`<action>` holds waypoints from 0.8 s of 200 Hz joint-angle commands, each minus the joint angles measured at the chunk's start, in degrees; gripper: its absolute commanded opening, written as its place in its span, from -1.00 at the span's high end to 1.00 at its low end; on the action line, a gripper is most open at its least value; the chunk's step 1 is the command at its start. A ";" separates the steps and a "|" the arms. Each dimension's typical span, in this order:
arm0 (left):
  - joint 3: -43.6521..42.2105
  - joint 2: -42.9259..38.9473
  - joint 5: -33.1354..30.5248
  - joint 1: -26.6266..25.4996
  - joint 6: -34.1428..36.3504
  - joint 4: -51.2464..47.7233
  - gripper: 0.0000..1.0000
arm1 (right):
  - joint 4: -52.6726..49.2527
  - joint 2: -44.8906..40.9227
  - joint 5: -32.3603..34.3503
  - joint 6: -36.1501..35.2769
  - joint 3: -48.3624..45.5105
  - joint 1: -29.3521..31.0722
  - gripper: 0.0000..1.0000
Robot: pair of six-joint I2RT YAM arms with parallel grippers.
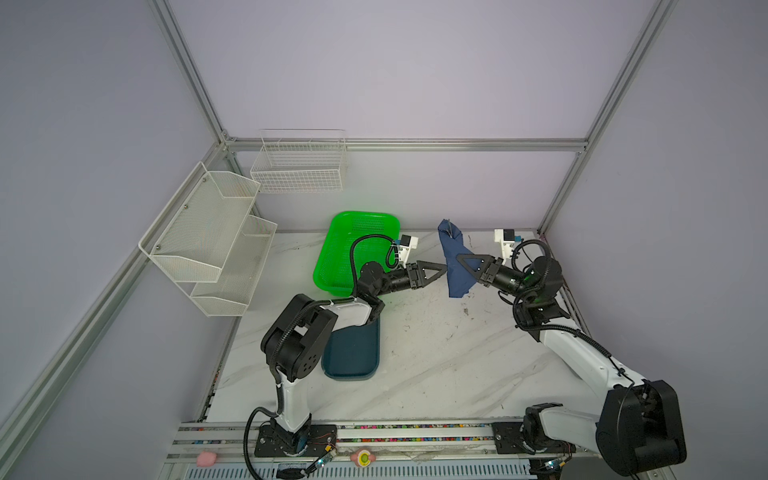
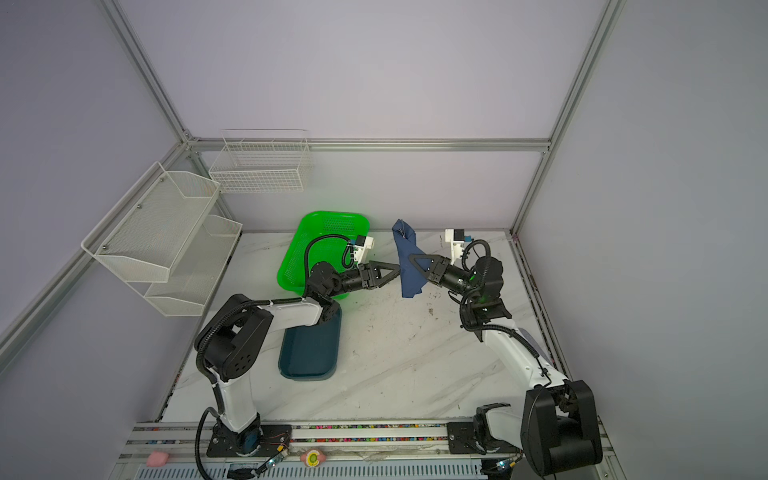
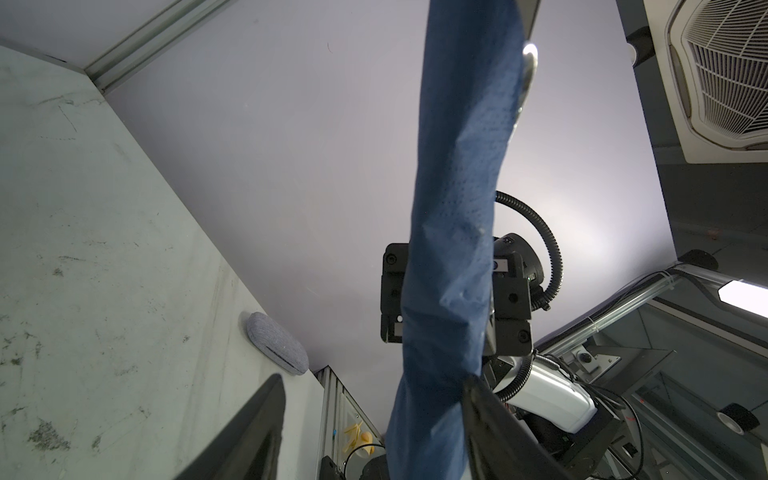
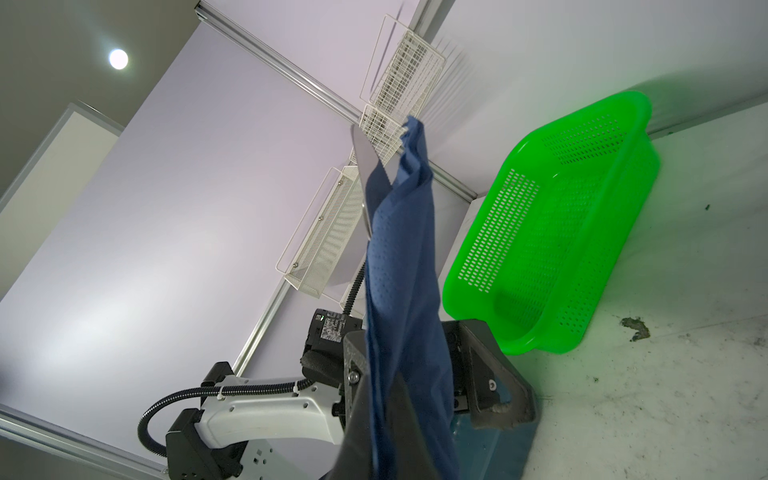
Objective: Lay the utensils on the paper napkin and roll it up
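Napkin [image 1: 451, 245], rolled w/ knife [image 4: 362, 162] tip & what looks like the spoon [image 3: 528, 66] poking out the top, hangs upright above the table [image 1: 415, 353], pinched mid-length by the closed R gripper [image 1: 458, 258]. L gripper [image 1: 444, 270] is open, jaws either side of the roll, not clamping. Risk: the wrap looks loose, so utensils may slip out the bottom, or thin paper may tear/unroll if L closes & tugs sideways.
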 commanded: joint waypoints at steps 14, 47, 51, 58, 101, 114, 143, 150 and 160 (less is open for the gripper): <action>8.29 -1.09 2.49 -0.92 0.34 3.63 -0.33 | 6.08 0.77 -1.42 2.48 0.25 0.27 0.90; 10.75 0.03 3.39 -1.61 -1.09 5.77 -0.27 | 7.06 1.20 -1.71 2.92 -0.78 0.39 0.90; 10.80 -0.01 3.36 -1.61 -1.15 5.75 -0.26 | 7.28 1.16 -1.73 3.14 -0.79 0.40 0.90; 10.91 0.14 3.41 -1.64 -1.15 5.83 -0.23 | 7.88 1.16 -1.89 3.43 -0.89 0.36 0.90; 11.11 0.56 3.31 -1.72 -1.22 5.30 -0.17 | 12.62 1.59 -2.56 6.71 -1.22 0.39 0.89; 11.36 1.06 2.76 -1.80 -1.52 5.42 -0.20 | 16.62 1.89 -3.06 9.10 -1.66 0.40 0.89; 12.98 2.07 3.33 -1.99 -3.04 6.98 -0.21 | 16.78 2.75 -3.84 9.61 -1.16 0.40 0.89; 13.42 2.18 3.67 -2.00 -3.49 7.17 -0.20 | 17.06 2.87 -3.84 9.79 -1.21 0.41 0.89; 13.88 2.19 3.96 -2.07 -3.77 7.28 -0.20 | 16.59 3.04 -3.97 9.63 -1.09 0.43 0.89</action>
